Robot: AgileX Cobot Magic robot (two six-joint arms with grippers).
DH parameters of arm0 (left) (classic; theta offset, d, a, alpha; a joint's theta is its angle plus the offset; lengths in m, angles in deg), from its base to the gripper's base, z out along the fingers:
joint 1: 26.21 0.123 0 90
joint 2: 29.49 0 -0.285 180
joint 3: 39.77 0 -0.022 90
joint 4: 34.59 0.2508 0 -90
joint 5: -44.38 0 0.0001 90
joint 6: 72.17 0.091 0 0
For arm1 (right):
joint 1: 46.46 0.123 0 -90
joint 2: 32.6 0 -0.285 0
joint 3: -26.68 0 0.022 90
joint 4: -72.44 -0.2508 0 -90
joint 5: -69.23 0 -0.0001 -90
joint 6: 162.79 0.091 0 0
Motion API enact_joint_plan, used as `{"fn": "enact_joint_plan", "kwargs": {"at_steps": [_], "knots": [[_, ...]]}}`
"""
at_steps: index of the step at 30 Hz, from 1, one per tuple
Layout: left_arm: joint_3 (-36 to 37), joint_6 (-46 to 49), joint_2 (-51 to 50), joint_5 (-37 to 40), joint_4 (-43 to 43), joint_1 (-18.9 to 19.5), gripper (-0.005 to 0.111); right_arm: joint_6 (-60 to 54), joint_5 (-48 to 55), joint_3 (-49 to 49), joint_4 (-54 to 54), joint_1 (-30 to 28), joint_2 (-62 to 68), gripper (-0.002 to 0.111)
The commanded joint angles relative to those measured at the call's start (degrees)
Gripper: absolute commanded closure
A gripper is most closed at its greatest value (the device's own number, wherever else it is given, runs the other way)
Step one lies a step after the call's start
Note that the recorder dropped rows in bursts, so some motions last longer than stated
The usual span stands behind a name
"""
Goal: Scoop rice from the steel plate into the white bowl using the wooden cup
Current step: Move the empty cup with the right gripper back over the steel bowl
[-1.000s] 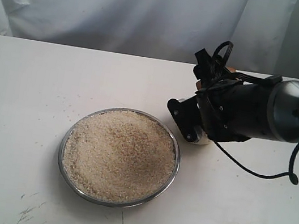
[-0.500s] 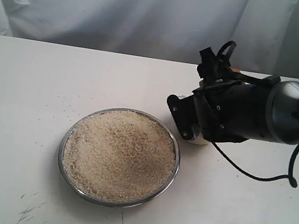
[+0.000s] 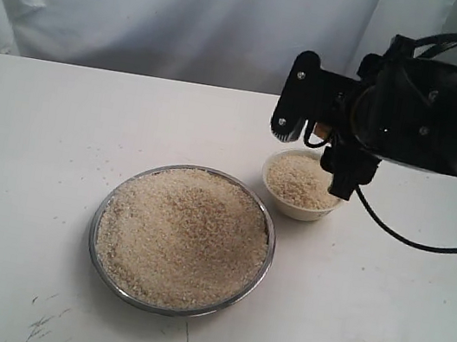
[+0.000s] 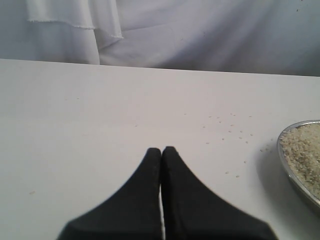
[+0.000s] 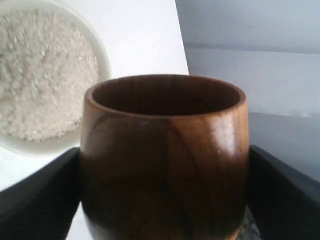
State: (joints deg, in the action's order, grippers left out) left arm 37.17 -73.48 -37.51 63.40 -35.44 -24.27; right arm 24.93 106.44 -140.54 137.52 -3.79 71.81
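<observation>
- Your right pincer (image 3: 318, 133) has its jaws spread wide and clamped on both sides of the wooden cup (image 5: 165, 150). It's a firm two-sided grip with the cup's belly filling the gap.
- The cup is up in the air over the white bowl (image 3: 290, 209), clear of the desk (image 3: 31, 147). In the exterior view you only get a brown sliver of it because the black pincer body hides the rest.
- From the right wrist view the cup's mouth shows dark wood inside, and I can't spot any grains in the part that's visible.
- The bowl has a layer of rice in it and sits just behind and to the right of the steel plate (image 3: 187, 312). They're really close, and I can't tell if the rims touch.
- The rice (image 3: 183, 234) is heaped up on the plate and covers it almost to the rim.
- One black finger hangs in front of the bowl's right edge, so that bit of rim is blocked in the exterior view.
- Your left pincer (image 4: 161, 152) is closed tip to tip with nothing in it, well above bare desk with the plate's edge off to one side.
- A few stray grains (image 4: 230, 125) are scattered on the desk near that plate edge.
- A black cable (image 3: 410, 241) loops down under the right arm.
- There are dark scuff marks (image 3: 40, 324) on the desk's near corner, and a white cloth (image 3: 150, 9) hangs behind everything.
</observation>
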Motion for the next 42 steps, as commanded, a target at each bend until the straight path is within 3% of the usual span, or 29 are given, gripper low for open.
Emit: {"fn": "enact_joint_plan", "kwargs": {"at_steps": [1,7,14,28,42], "knots": [[0.3,0.0,0.2,-0.8,0.1,-0.2,0.107,0.6,-6.4,0.0,-7.9,1.6,-3.1,0.108],[0.3,0.0,0.2,-0.8,0.1,-0.2,0.107,-2.9,-12.4,1.1,-13.1,9.7,-2.7,0.108],[0.3,0.0,0.2,-0.8,0.1,-0.2,0.107,-15.0,-8.5,1.4,-12.9,14.4,1.3,0.108],[0.3,0.0,0.2,-0.8,0.1,-0.2,0.107,-28.9,4.0,-11.6,-12.2,15.0,11.5,0.108],[0.3,0.0,0.2,-0.8,0.1,-0.2,0.107,-39.4,6.7,-13.2,-7.7,14.8,15.7,0.108]]}}
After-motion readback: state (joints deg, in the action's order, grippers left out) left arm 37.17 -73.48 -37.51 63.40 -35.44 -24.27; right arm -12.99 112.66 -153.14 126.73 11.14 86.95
